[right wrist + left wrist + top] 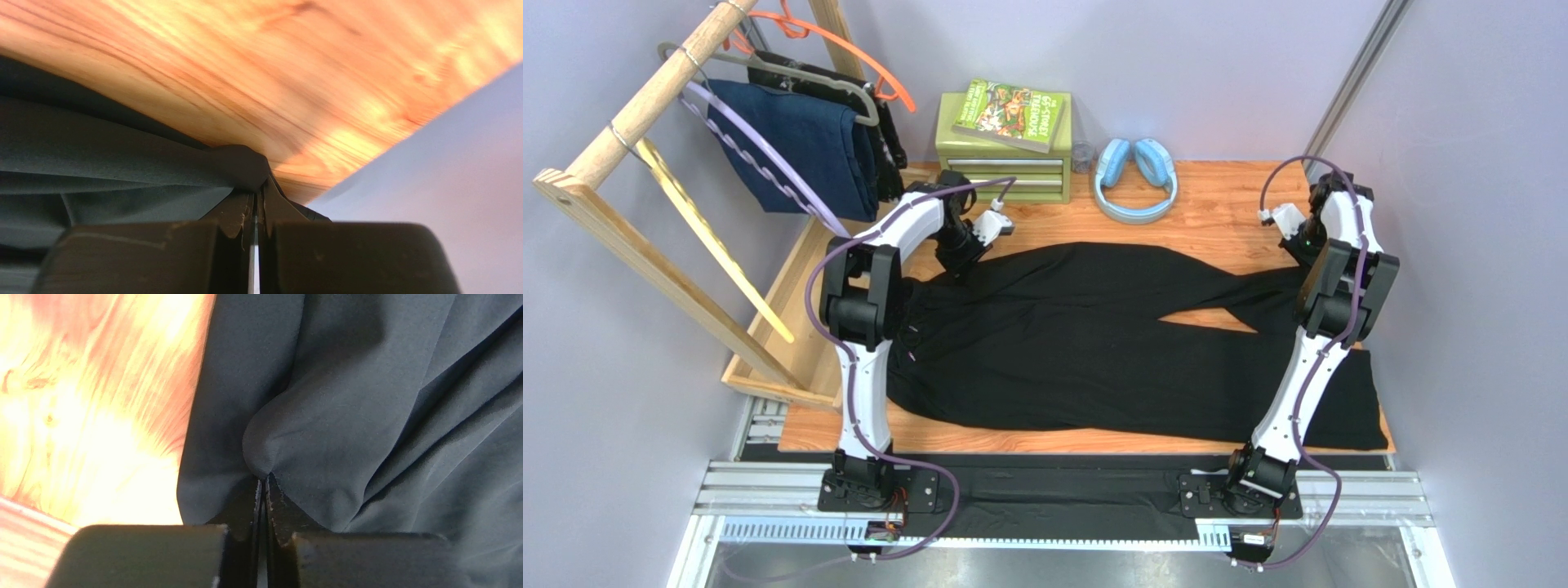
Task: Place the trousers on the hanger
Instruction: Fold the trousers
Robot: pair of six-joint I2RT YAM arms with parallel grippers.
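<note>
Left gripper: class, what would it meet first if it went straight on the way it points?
The trousers: the left gripper is shut on a fold of them, so more black cloth comes first, probably with the table right beneath; depth is unclear.

This looks like a robotics lab with a corner dressed up as a home laundry spot. Two white and black robot arms, the left arm (857,368) and the right arm (1290,392), are bolted to a metal rail (756,488) at the table (1222,202) edge, with purple cables (817,263) looping off them. Plain grey walls (1259,74) box the space in. The household bits read as props: a wooden clothes rack (634,233), a small green drawer chest (1001,165) with a book (1014,114) on top, blue headphones (1136,178), and black trousers (1075,343) spread across the tabletop.
</note>
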